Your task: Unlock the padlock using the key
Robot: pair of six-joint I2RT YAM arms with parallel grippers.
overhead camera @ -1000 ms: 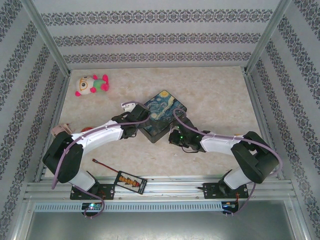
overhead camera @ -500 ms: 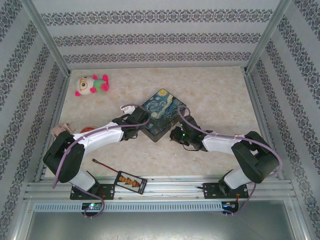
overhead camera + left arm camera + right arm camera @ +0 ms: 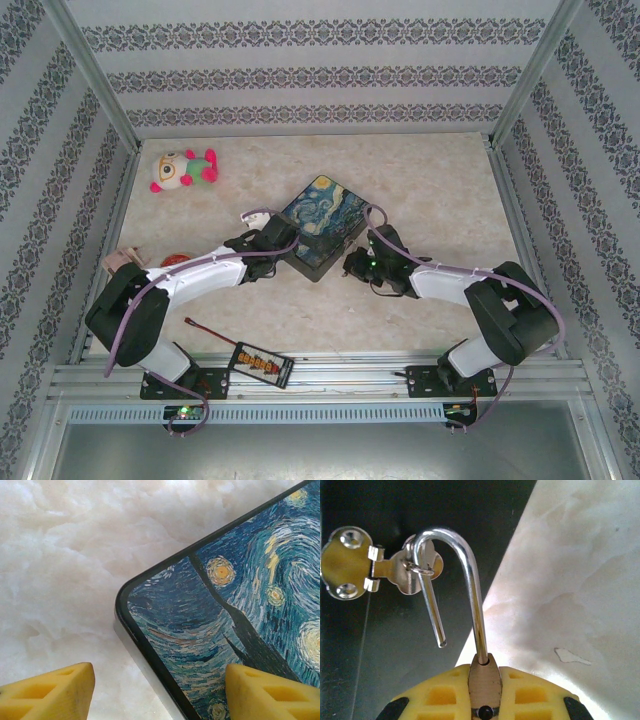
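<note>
Little changed, left arm: in the top view the wrist has stayed at the left side of the dark blue-and-yellow starry-night tin box (image 3: 322,225).
Changed, right arm: the wrist has moved up the table and a little rightward. The tin's near corner has shifted right as well.
Left gripper (image 3: 159,694): jaws stand wide apart and hold nothing. The tin's rounded lid corner lies between the yellow fingers (image 3: 50,692), one over bare table and the other over the painted lid. Whether they touch the tin cannot be told.
Right gripper (image 3: 485,695): closed tight on the body of the small brass-coloured padlock (image 3: 485,676) with a thin silvery shackle.
Padlock position: directly ahead of the right fingertips. The shackle's long leg sits in the body and its short leg hangs free. Its bend is hooked through the small ring of the silvery hinged hasp (image 3: 395,567) on the tin's dark side wall.
Edges: the tin's side wall is ahead and to the left of the right gripper, with bare surface to its right.
Open room: the cream marbled tabletop (image 3: 440,190) lies bare beyond the tin up to the far wall, and right of the right gripper up to the side rail.
Other items: a pink-and-green plush toy (image 3: 183,168) lies well apart, far-left of the left gripper. A black handset with orange buttons (image 3: 262,363) lies behind it, near the arm bases.
</note>
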